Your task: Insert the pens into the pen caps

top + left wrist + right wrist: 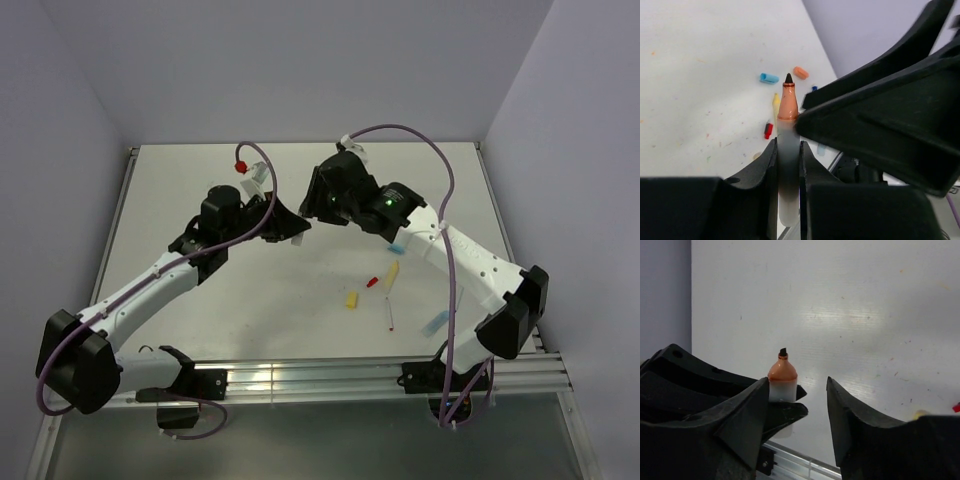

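1. On the desk (250, 290), loose pieces lie between the two arms and nearer the right arm: a yellow cap (351, 299), a red cap (768, 131), a yellowish pen (392, 272), a thin red pen (389, 318) and a light blue pen (433, 323).
2. From the left wrist I also see a light blue cap (769, 78) and an orange cap (800, 72) lying close together beyond the held pen's tip.
3. The right gripper (312, 205) crowds in from the side. Its black body fills the right half of my left wrist view and hides part of the desk there.
4. My left gripper (787, 147) is pinched on a white pen (788, 125). The barrel sits upright between the fingers, with its orange nose and dark tip poking out past them, uncapped.
5. The right gripper's jaws are spread and carry nothing. In its wrist view the pen's orange nose stands in the gap, right beside the left-hand finger (747, 415) and well apart from the other.
6. I cannot tell whether that finger touches the pen.
7. Both grippers meet above the middle of the desk, off the surface.
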Robot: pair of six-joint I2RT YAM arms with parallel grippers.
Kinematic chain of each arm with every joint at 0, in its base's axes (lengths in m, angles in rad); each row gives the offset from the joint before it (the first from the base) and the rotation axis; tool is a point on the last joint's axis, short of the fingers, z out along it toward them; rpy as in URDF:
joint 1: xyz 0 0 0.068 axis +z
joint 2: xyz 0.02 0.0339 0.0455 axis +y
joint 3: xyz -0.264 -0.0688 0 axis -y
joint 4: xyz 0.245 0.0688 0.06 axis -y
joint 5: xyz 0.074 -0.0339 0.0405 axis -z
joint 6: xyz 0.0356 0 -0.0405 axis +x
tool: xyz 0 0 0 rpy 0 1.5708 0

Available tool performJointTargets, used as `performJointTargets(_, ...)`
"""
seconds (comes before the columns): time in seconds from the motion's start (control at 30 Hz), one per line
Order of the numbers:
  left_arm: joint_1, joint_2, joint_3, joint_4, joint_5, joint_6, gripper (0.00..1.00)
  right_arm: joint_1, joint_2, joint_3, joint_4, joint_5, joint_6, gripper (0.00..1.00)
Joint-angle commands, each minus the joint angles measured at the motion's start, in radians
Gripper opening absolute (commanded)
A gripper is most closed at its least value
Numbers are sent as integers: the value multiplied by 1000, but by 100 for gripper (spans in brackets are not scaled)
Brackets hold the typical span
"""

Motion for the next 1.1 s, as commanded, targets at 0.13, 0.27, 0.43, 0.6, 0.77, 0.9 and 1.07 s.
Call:
performJointTargets(0.13, -1, -47, 72, -290, -77, 128, 0, -215, -201, -125, -29, 37, -149, 63)
performJointTargets(0.27, 0, -87, 86, -396, -85, 202, 0, -383, -290, -289, -58, 91, -200, 66)
performJointTargets(0.43, 2, -142, 67, -424, 10, 242, 0, -615, -358, -442, -63, 86, -241, 67)
performJointTargets(0.6, 2, -199, 61, -446, 46, 280, 0, -765, -265, -547, -23, 58, -292, 67)
performJointTargets(0.77, 9, -214, 37, -438, 72, 294, 0, -845, -187, -573, 25, 69, -300, 68)
performJointTargets(0.9, 13, -234, 3, -413, 87, 283, 0, -867, -116, -547, 26, 94, -306, 69)
performJointTargets(1.07, 20, -256, -12, -413, 75, 286, 0, -917, -12, -492, 35, 98, -258, 61)
